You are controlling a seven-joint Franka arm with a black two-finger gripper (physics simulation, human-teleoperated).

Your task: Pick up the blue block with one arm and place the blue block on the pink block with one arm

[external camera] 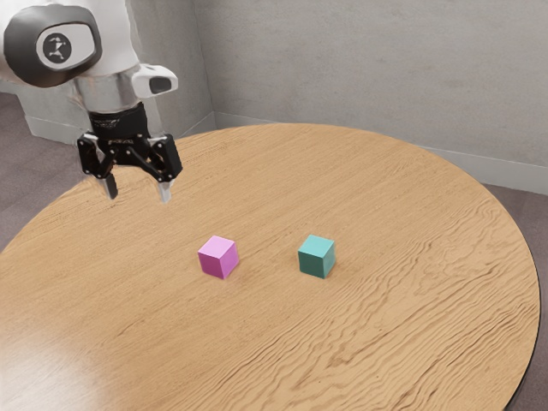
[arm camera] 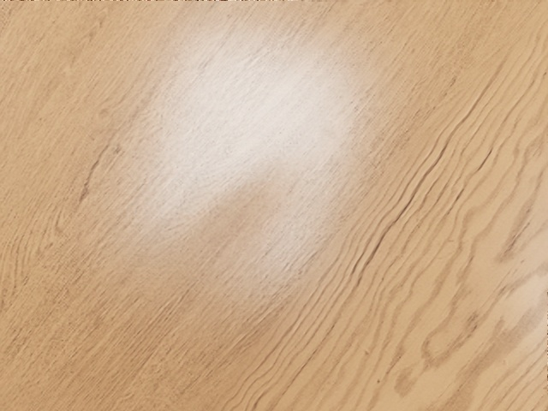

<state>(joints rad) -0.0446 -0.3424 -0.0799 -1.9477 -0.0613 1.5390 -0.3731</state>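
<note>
A teal-blue block (external camera: 317, 256) rests on the round wooden table (external camera: 411, 282), to the exterior view's right of a pink block (external camera: 218, 257); a gap about one and a half blocks wide separates them. My gripper (external camera: 137, 192) hangs open above the table at the exterior view's upper left, well away from both blocks, with nothing between its fingers. Under my hand lies bare wood grain (arm camera: 274, 257) with a pale glare patch.
The table's curved edge (external camera: 514, 257) runs along the exterior view's right, with grey floor and a wall behind. Open tabletop surrounds both blocks.
</note>
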